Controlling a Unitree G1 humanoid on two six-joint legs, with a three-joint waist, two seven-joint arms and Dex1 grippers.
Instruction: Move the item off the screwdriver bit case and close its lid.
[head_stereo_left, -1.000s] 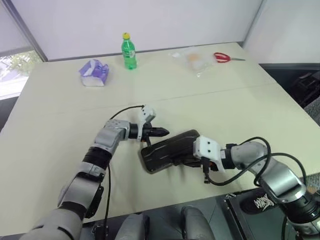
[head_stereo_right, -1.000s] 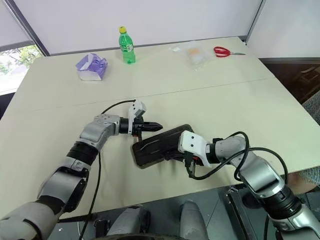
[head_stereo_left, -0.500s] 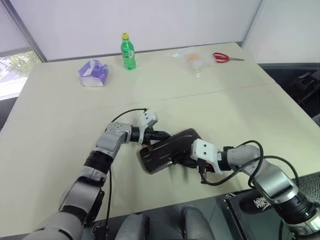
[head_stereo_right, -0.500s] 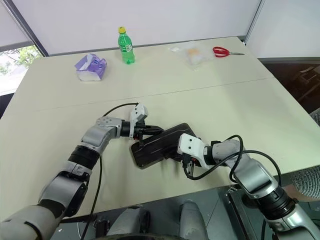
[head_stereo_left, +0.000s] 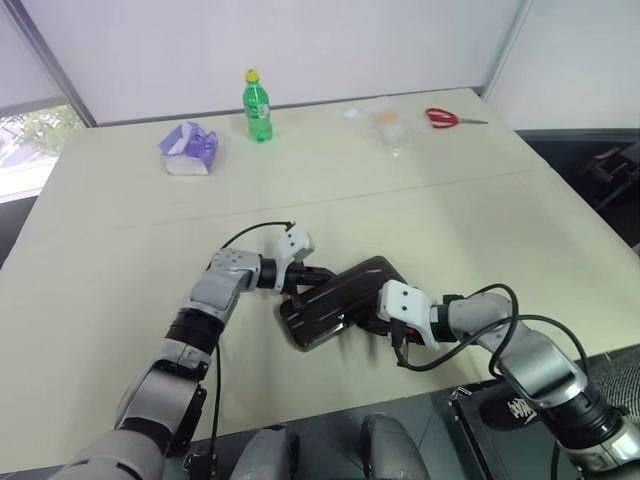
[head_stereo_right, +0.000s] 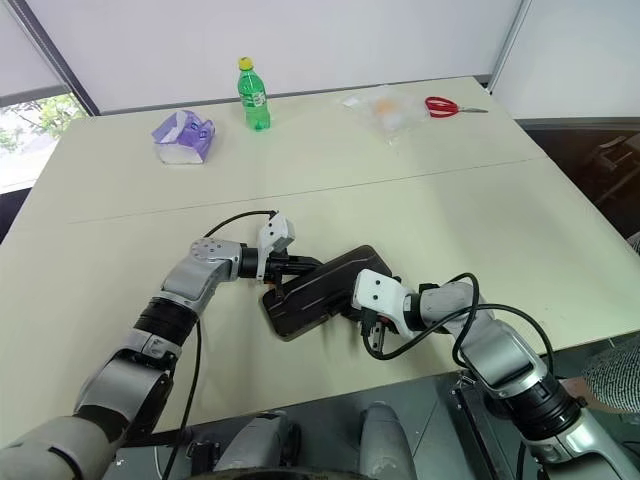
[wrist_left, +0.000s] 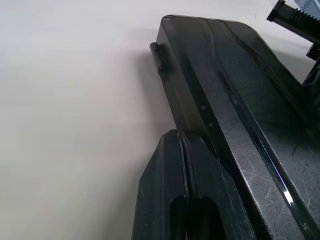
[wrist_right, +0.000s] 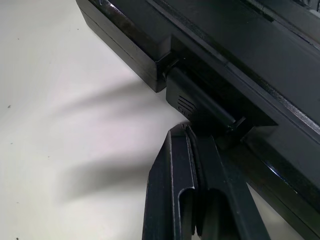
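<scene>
The screwdriver bit case (head_stereo_left: 335, 302) lies near the front middle of the worktop (head_stereo_left: 480, 230), its lid (head_stereo_right: 318, 284) down or nearly so, no small item on top that I can make out. The left tool (head_stereo_right: 303, 266), fingers pressed together and empty, sits at the case's ten o'clock corner by the hinge. The right tool (wrist_right: 192, 150), likewise clenched on nothing, noses the latch at four o'clock. Best move, I'd judge: steady the hinge side and press straight down by the latch (no sideways shove, the case would slide).
</scene>
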